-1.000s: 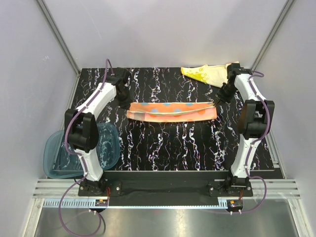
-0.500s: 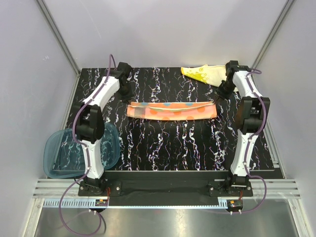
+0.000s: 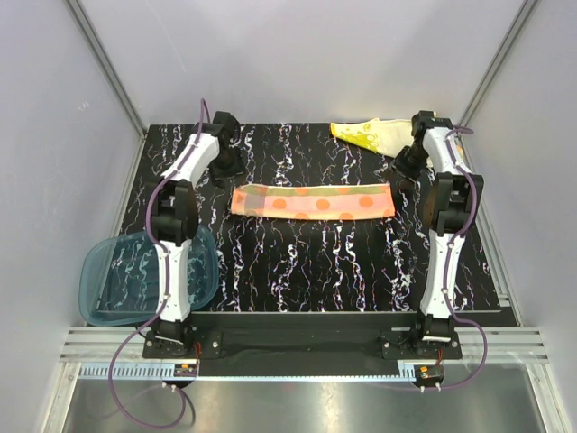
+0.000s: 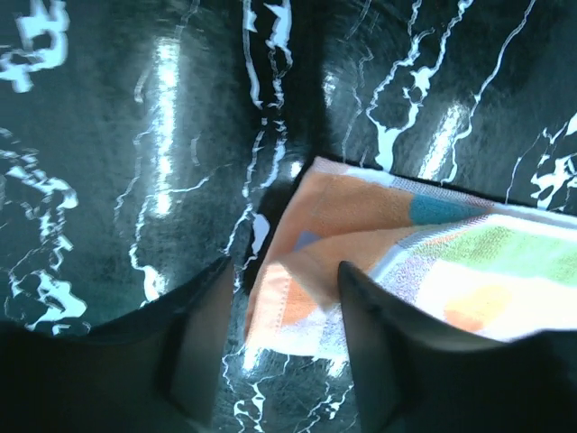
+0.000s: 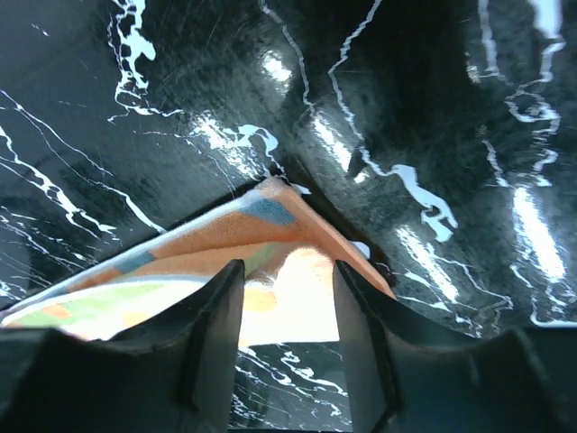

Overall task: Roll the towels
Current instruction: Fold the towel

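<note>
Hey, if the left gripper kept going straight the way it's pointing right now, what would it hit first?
Probably the folded end of the orange towel, which lies between the open fingers of the left gripper, with the black marbled table right under it. How far off is hard to judge.

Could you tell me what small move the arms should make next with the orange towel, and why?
Probably finish opening both grippers to let go of the orange towel's ends, so the fold stays down before rolling. The towel lies flat as a folded strip; the left gripper and the right gripper hang open over its ends.
</note>
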Controlling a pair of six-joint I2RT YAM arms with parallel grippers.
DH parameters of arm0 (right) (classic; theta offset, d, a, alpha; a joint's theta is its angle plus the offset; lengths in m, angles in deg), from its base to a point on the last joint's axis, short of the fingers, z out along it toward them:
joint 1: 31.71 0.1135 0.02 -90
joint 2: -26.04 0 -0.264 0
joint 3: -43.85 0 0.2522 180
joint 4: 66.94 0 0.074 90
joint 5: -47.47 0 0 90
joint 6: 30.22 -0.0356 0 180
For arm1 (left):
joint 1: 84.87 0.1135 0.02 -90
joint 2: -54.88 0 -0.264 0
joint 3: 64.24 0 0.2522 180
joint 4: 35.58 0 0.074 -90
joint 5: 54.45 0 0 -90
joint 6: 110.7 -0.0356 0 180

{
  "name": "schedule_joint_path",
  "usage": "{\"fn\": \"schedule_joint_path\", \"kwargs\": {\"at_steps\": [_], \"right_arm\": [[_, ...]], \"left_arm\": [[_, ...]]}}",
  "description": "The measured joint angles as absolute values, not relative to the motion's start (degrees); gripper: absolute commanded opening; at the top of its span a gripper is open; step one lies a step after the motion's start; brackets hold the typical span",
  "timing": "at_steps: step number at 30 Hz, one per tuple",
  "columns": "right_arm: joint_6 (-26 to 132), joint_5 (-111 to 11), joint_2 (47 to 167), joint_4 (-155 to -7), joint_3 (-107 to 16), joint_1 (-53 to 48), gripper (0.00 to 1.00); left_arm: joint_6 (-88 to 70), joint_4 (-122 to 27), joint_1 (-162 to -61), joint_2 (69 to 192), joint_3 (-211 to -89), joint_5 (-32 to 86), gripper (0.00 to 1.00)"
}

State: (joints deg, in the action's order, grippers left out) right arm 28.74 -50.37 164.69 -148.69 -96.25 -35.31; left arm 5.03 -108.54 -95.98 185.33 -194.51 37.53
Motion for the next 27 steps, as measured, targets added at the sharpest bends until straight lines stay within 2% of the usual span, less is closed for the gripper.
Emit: {"fn": "schedule_joint_path", "kwargs": {"at_steps": [1, 7, 12, 15, 19, 20, 22, 23, 25, 27], "right_arm": [[28.69, -50.47, 164.78, -149.15, -96.91, -35.62, 0.52], [28.39, -48.07, 163.16, -150.46, -98.04, -36.95, 0.96], [28.54, -42.98, 153.48, -149.45, -90.94, -37.08, 0.97], [28.95, -43.63, 143.03, -145.12, -81.13, -37.08, 0.91], [30.05, -52.68, 128.58, -135.2, -64.06, -36.95, 0.63], [30.16, -55.26, 127.01, -133.34, -61.54, -36.84, 0.41], [30.79, -61.32, 125.85, -128.78, -57.17, -36.4, 0.23], [30.94, -64.22, 126.49, -126.52, -55.64, -36.07, 0.08], [31.45, -68.24, 129.2, -123.6, -53.98, -35.42, 0.01], [31.75, -70.28, 132.36, -122.22, -53.54, -35.05, 0.0]], "left_arm": [[4.88, -108.89, -95.79, 185.33, -194.86, 37.57, 0.75], [4.35, -109.74, -94.98, 182.75, -195.34, 39.19, 0.78], [4.4, -106.22, -95.13, 170.19, -184.78, 41.35, 0.76], [4.86, -103.97, -95.72, 161.66, -177.79, 41.9, 0.73], [5.69, -98.86, -97.1, 155.91, -170.23, 39.73, 0.68], [5.95, -97.68, -97.58, 155.87, -168.87, 38.62, 0.67], [6.39, -95.32, -98.91, 157.38, -166.86, 36.32, 0.65], [6.67, -94.36, -99.68, 158.6, -166.4, 35.36, 0.64], [7.09, -92.69, -101.01, 161.25, -166.12, 33.59, 0.62], [7.74, -90.9, -102.15, 163.85, -165.9, 31.73, 0.6]]}}
